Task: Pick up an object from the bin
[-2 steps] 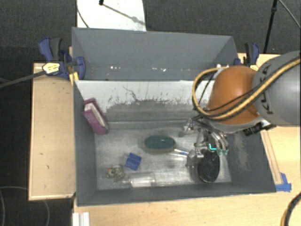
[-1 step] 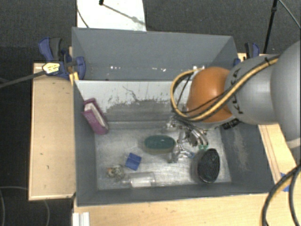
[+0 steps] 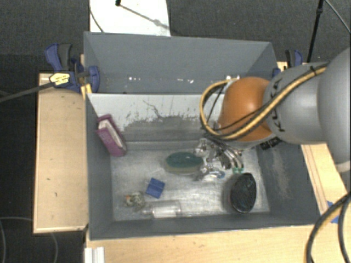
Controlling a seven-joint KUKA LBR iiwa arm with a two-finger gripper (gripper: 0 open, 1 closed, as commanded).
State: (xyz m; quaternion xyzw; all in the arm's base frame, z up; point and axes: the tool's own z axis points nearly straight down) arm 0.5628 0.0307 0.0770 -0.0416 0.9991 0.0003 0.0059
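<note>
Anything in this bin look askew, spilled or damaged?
Only the purple box: it leans tilted against the left wall of the bin rather than lying flat. The teal oval piece beside the hand and the black oval look intact; nothing spilled.

Bin: grey sheet metal, matt, floor scuffed pale. Teal oval piece, centre: smooth, dull sheen. Black oval piece, lower right: matt, finely textured. Blue block, lower left: smooth, plastic-looking. Clear tube, lower left: transparent glossy plastic. Purple box, left: matt. Tool: bright bare metal.
</note>
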